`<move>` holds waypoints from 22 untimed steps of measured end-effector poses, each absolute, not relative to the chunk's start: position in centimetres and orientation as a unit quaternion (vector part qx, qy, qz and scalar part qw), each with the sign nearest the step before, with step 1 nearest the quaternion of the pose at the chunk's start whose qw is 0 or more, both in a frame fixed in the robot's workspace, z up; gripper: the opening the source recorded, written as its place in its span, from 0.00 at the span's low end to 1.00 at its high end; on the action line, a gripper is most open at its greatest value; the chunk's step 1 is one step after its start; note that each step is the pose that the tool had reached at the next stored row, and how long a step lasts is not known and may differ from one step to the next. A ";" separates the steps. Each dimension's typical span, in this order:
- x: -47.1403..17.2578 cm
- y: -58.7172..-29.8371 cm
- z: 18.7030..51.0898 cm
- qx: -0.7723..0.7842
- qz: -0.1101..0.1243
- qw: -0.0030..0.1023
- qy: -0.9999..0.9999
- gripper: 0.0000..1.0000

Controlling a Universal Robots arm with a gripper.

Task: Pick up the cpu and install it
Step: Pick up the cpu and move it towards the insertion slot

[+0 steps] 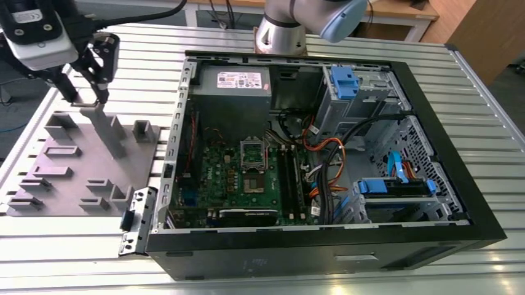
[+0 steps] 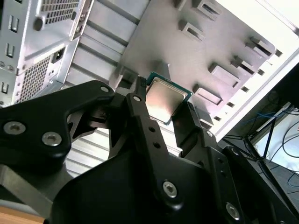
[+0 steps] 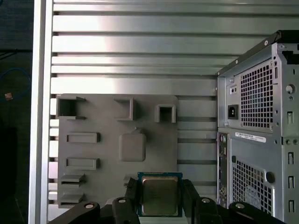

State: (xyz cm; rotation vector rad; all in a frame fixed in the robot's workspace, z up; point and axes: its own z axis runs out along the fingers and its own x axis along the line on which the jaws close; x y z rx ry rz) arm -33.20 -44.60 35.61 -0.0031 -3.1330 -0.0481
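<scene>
Where the jaws meet: closed on opposite edges of the flat square silvery-topped cpu (image 3: 161,196), sparing its faces.
Grey moulded tray (image 3: 107,154): just below.
Open black computer case (image 1: 328,258): beyond on ribbed metal table (image 3: 140,46), side off for access.

Light: bright, even, from overhead.
Glare: table (image 2: 285,14) beyond the tray (image 2: 187,51) washes out white; cpu (image 2: 166,100) top shines.
Shadows: short, soft, beside the tray's raised blocks; computer case (image 1: 271,258) interior dim.
</scene>
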 end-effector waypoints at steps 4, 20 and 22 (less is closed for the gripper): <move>-31.6 -44.7 35.6 -0.001 -0.015 0.004 -1.000 0.47; -24.8 -45.0 35.6 -0.001 -0.015 0.005 -1.000 0.47; -24.0 -45.0 35.6 -0.001 -0.015 0.005 -1.000 0.47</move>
